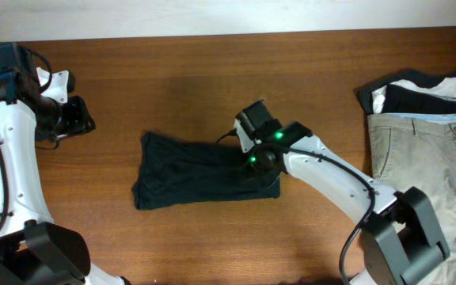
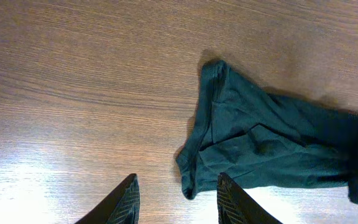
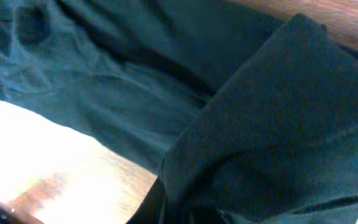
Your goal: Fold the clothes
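Note:
The dark teal T-shirt (image 1: pixel 196 172) lies crumpled in a rough rectangle at the middle of the table. In the left wrist view it (image 2: pixel 260 146) sits ahead and to the right of the fingers. My right gripper (image 1: pixel 262 162) is at the shirt's right edge, shut on a fold of the cloth. In the right wrist view the cloth (image 3: pixel 272 124) drapes over the jaws (image 3: pixel 185 214) and hides most of them. My left gripper (image 1: pixel 81 123) is open and empty above bare wood, well to the left of the shirt.
Beige khaki trousers (image 1: pixel 426 174) lie at the right edge of the wooden table (image 1: pixel 212 71). Bunched black-and-white garments (image 1: pixel 426 91) sit behind them at the back right. The right arm's links stretch from the front right toward the shirt.

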Controlling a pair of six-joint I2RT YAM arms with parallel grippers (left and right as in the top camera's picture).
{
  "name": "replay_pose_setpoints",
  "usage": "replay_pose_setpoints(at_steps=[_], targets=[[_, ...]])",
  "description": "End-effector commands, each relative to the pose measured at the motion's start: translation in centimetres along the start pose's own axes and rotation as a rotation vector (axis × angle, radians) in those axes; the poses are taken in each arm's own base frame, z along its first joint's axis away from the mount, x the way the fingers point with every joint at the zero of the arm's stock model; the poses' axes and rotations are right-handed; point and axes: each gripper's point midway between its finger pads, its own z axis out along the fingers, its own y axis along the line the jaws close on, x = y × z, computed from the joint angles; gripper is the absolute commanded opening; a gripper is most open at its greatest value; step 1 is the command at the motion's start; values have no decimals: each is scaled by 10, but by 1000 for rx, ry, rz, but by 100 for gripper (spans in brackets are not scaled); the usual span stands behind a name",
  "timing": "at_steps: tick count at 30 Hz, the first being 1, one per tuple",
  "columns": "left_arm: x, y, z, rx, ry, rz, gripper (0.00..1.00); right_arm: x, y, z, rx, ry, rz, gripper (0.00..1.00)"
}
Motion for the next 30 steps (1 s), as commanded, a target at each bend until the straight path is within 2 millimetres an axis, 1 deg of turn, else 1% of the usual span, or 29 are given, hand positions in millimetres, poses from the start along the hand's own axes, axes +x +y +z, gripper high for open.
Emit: replay_pose_setpoints(at_steps=[1,4,5,6,7,8,9,10,11,12,13,14,15,16,17,18,19,20,21,22,23,24,25,26,27,28,29,30], targets=[[-4,-4,-10,15,-33,21,41,-1,21,13,-30,3,6,7],[-4,-4,-10,15,-33,21,41,3,32,23,-48,22,-19,8],[-4,-4,-10,15,-34,21,41,3,35,25,-51,20,-28,9],[-4,-4,-10,15,-34,21,41,-2,48,24,-108,-2,-51,16],[-4,-4,-10,15,-34,21,41,-8,57,24,-146,-28,-67,37],[-4,-4,-10,15,-34,21,41,-15,60,23,-157,-54,-76,52],[-4,-4,-10,15,-33,21,41,-20,60,21,-165,-74,-75,54],[-4,-4,-10,15,-33,21,41,-18,59,20,-176,-59,-66,54],[-4,-4,-10,15,-33,21,41,-14,53,18,-168,-38,-50,54],[-4,-4,-10,15,-34,21,41,-10,43,14,-151,-16,-24,53],[-4,-4,-10,15,-34,21,41,-11,30,8,-138,-11,14,50],[-4,-4,-10,14,-34,21,41,-11,13,5,-120,3,72,41],[-4,-4,-10,15,-34,21,42,-8,8,6,-112,18,88,26],[-4,-4,-10,15,-34,21,45,-3,8,11,-107,40,106,18],[-4,-4,-10,15,-33,21,45,0,12,21,-108,51,102,18],[-4,-4,-10,15,-34,21,45,5,22,44,-111,85,126,17],[-4,-4,-10,15,-34,21,47,14,44,63,-162,122,92,14],[-4,-6,-10,23,-35,21,52,21,67,74,-239,150,53,13],[-4,-9,-10,43,-36,21,57,26,93,76,-326,163,-1,12],[-4,-10,-10,49,-36,22,59,26,108,67,-366,146,-80,10],[-4,-12,-10,61,-37,21,62,15,112,46,-380,91,-150,9],[-4,-15,-9,76,-36,21,66,-4,109,14,-370,5,-186,9],[1,-17,-3,97,-13,15,71,-28,81,-24,-268,-107,-144,9],[9,-17,6,108,20,6,75,-35,63,-42,-215,-147,-102,12],[25,-17,21,126,83,-11,82,-36,30,-61,-134,-164,11,17],[39,-16,39,139,128,-24,86,-31,6,-69,-93,-145,85,18],[51,-22,69,210,148,-37,92,-21,-24,-72,-55,-95,177,22],[59,-25,97,260,135,-39,92,-15,-39,-75,-37,-70,222,26]])
